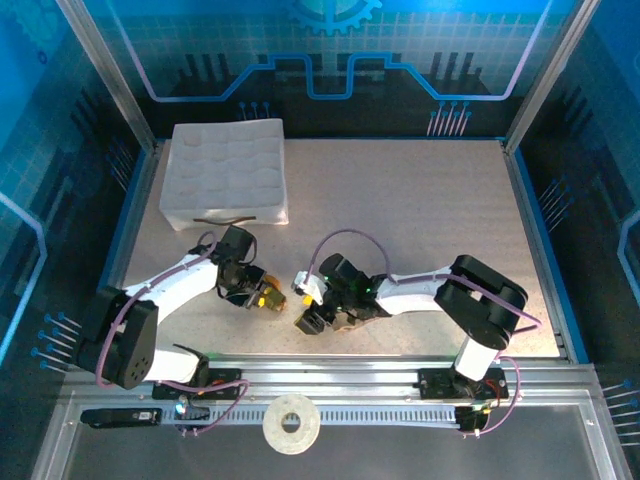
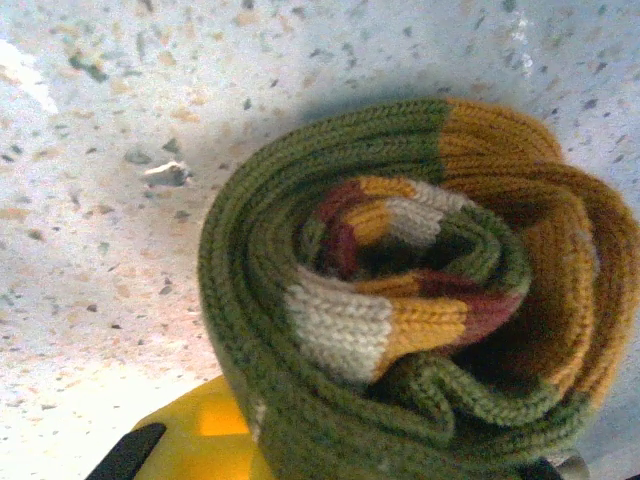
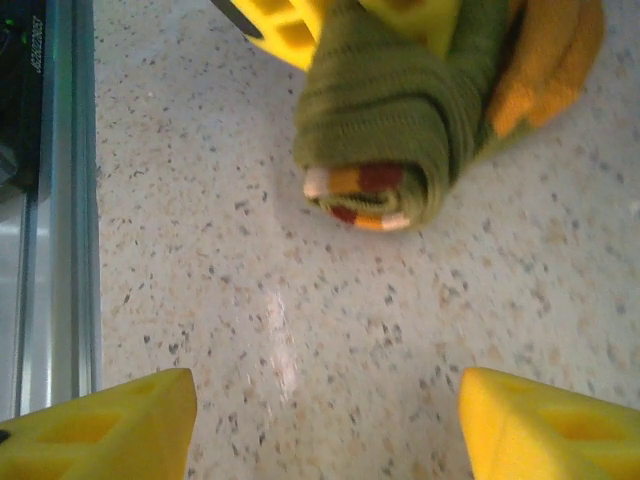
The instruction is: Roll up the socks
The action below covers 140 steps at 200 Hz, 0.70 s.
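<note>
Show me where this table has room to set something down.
Bare: the back-right of the speckled table, between the white dimpled foam tray and the right rail. Crowded: front centre, where the left gripper grips the rolled olive-green knit sock, right gripper beside it.

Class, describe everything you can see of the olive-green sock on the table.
The olive-green sock is ribbed knit, rolled into a tight coil with its cuff striped cream, orange and dark red at the centre and orange toe or heel patches outside. It lies on the speckled table, held between the yellow fingers of the left gripper.
</note>
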Tool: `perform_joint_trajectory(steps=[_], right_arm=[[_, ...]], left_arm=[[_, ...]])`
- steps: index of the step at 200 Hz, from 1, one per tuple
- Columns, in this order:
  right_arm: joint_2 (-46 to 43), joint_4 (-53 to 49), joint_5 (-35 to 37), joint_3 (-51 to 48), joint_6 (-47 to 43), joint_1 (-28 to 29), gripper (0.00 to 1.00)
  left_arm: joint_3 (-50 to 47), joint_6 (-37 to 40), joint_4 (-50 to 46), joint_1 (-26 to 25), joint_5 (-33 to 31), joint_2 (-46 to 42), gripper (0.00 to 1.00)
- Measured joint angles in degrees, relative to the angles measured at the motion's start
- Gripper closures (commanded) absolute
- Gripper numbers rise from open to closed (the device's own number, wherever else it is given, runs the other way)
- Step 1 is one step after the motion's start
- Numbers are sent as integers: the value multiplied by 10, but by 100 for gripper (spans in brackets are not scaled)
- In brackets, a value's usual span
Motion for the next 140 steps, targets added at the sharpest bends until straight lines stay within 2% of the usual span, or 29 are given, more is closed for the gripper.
perform_joint_trajectory(steps=[49, 89, 117, 140], right_arm=[[44, 15, 73, 53, 4, 47, 26], [64, 12, 131, 89, 2, 50, 27], [64, 12, 194, 94, -22, 58, 26], [64, 11, 219, 97, -61, 73, 27]], left_arm=[[40, 5, -36, 20, 25, 46, 95], [74, 23, -72, 34, 43, 84, 94], [86, 36, -85, 42, 54, 99, 94], [98, 46, -96, 46, 60, 114, 94]])
